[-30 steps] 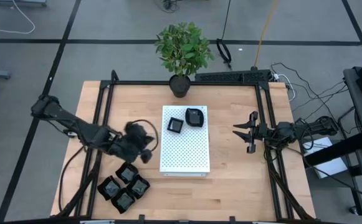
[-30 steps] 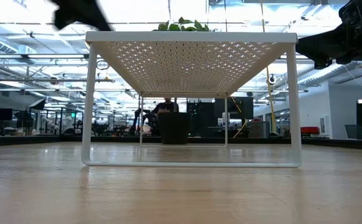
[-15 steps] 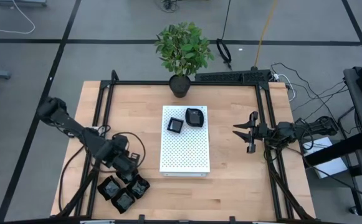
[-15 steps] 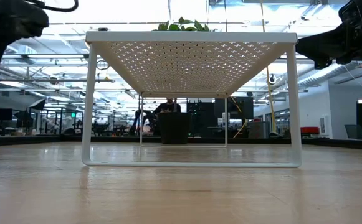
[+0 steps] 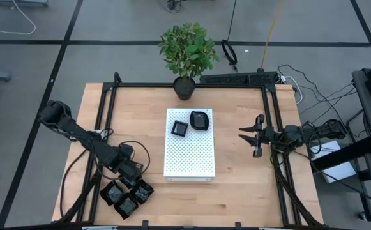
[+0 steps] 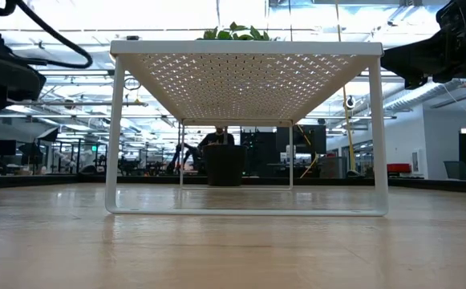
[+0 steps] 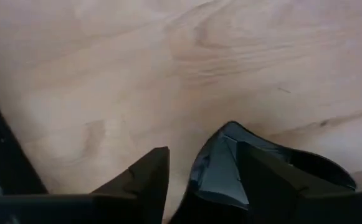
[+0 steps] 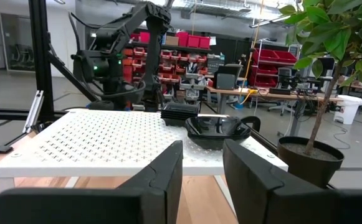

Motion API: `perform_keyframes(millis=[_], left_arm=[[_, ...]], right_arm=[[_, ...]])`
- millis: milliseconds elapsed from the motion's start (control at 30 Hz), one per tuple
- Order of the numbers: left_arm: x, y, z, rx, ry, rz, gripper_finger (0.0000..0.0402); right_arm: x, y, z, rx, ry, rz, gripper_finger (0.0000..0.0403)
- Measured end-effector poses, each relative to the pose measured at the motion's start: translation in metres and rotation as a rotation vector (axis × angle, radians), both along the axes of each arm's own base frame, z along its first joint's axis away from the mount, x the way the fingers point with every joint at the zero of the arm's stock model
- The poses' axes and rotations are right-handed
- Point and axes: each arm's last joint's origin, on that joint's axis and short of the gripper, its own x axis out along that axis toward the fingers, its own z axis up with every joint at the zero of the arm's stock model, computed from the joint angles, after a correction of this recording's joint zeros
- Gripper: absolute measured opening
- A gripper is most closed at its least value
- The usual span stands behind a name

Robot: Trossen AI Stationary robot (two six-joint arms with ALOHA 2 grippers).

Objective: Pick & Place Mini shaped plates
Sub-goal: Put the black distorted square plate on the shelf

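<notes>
Several glossy black mini shaped plates lie clustered on the wood near the table's front left. My left gripper hovers low over the far end of this cluster, open. In its wrist view, my left gripper has the rim corner of one plate between its fingers. Two more plates rest on the far end of the white perforated board: a small square one and a rounded one. My right gripper waits open to the right of the board, holding nothing. My left gripper comes at the plate from above, with one finger over the plate's hollow and the other outside its rim corner. Whether either finger touches the plate, I cannot tell. The plate lies on the table.
A potted plant stands at the far edge behind the board. A black frame runs along the table's sides. The board stands on legs, with open space beneath it. Bare wood lies between the board and my right gripper.
My left gripper has moved from beside the board's left edge toward the table's near edge. It has come down over the far end of the plate cluster. The right arm has kept still.
</notes>
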Motion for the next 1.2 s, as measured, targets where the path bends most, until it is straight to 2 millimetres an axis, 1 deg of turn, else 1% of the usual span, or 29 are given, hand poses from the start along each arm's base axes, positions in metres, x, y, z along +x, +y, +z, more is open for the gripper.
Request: perform_keyframes(millis=[200,433,633,733,867,933,1000,1067,1200], left_arm=[[-0.002,0.002,-0.006,-0.007,-0.004,-0.003,0.0194],[-0.004,0.002,-0.019,-0.043,-0.033,0.006,0.0165],[-0.005,0.003,-0.019,-0.039,-0.031,-0.008,0.0113],[-0.005,0.003,-0.019,-0.039,-0.030,-0.039,0.0076],[-0.004,0.004,-0.019,-0.028,-0.028,-0.064,0.0014],[-0.004,0.006,-0.019,0.001,-0.041,-0.071,0.0009],[-0.004,0.008,-0.015,0.053,-0.052,-0.077,0.0008],[-0.005,0.010,-0.006,0.120,-0.062,-0.079,0.0004],[-0.005,0.015,0.024,0.269,-0.084,-0.087,0.0004]], right_arm=[[0.000,0.000,0.000,0.000,0.000,0.000,0.0102],[0.000,0.000,0.000,0.000,0.000,0.000,0.0102],[0.000,0.000,0.000,0.000,0.000,0.000,0.0102],[0.000,0.000,0.000,0.000,0.000,0.000,0.0102],[0.000,0.000,0.000,0.000,0.000,0.000,0.0102],[0.000,0.000,0.000,0.000,0.000,0.000,0.0102],[0.000,0.000,0.000,0.000,0.000,0.000,0.0102],[0.000,0.000,0.000,0.000,0.000,0.000,0.0102],[0.000,0.000,0.000,0.000,0.000,0.000,0.0102]])
